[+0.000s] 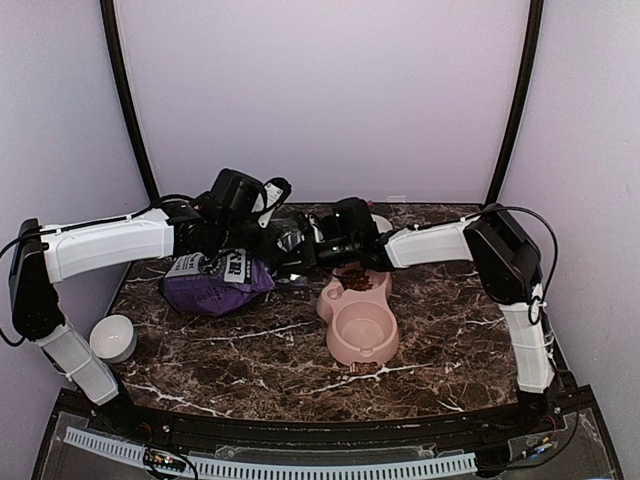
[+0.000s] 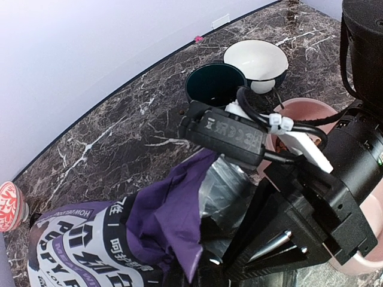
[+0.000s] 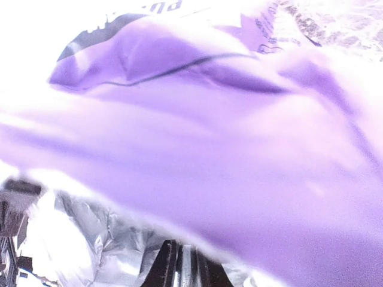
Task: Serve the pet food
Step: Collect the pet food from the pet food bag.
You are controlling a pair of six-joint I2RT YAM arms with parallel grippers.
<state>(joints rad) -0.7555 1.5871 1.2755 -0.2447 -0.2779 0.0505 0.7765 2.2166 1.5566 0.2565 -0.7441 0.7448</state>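
Observation:
The purple-and-grey bag (image 1: 215, 282) lies on its side at the left of the table, its open mouth facing right. My left gripper (image 2: 206, 272) is shut on the purple edge of that mouth. My right gripper (image 3: 187, 269) is shut on the silver lining (image 3: 102, 239) of the opposite edge. In the top view both grippers meet at the mouth, left gripper (image 1: 258, 245) beside right gripper (image 1: 293, 258). A small heap of pet food (image 1: 356, 281) lies in the far cup of the pink double bowl (image 1: 340, 352). The near cup holds nothing. Any kibble inside the bag is hidden.
A dark cup (image 2: 215, 84) and a white bowl (image 2: 256, 60) stand behind the pink bowl (image 2: 311, 110). A small white dish (image 1: 112, 337) sits at the table's near left corner. Flat walls close in the back and sides.

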